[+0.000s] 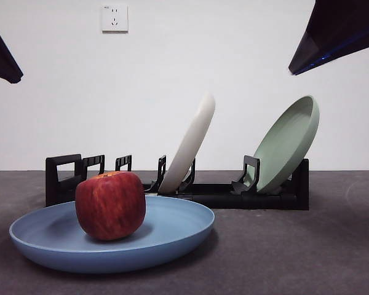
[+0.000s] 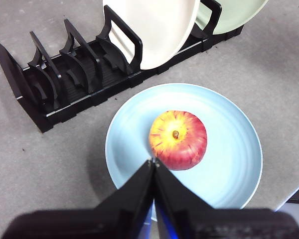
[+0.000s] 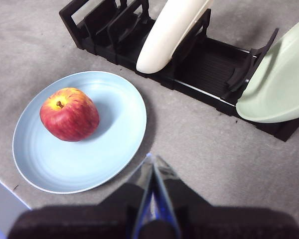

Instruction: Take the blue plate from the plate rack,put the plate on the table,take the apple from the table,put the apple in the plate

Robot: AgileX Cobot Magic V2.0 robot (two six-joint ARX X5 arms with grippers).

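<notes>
- Apple (image 1: 110,204) sits upright in the blue plate (image 1: 172,230), stem dip up, a little off the plate's centre. Nothing touches it.
- Blue plate lies flat on the table (image 1: 307,258), just in front of the plate rack (image 1: 246,195) and not touching it; a strip of bare table shows between rim and rack in both wrist views.
- Rack holds a cream-white plate (image 1: 190,144) near its middle and a pale green plate (image 1: 288,142) at one end, both leaning. The slots at the handle end stand empty.
- Left gripper (image 2: 153,167): jaws pressed together, holding nothing. It hangs raised above the plate's near rim, with the apple just beyond the jaw tips. This is the nearer of the two to the apple.
- Right gripper (image 3: 153,164): jaws pressed together, empty. It is above bare table just off the plate's rim; the apple lies across the plate from it, the rack ahead.
- In the front view both arms show only as dark tips at the top corners, well clear of everything.
- Judgement: both placements look done; nothing seems left but to stay clear or pull back.
- Room: the space above the plate and apple is open. The leaning cream-white plate overhangs the rack close behind the blue plate, so any low pass on that side is tight. A table edge shows close to the plate in both wrist views.
</notes>
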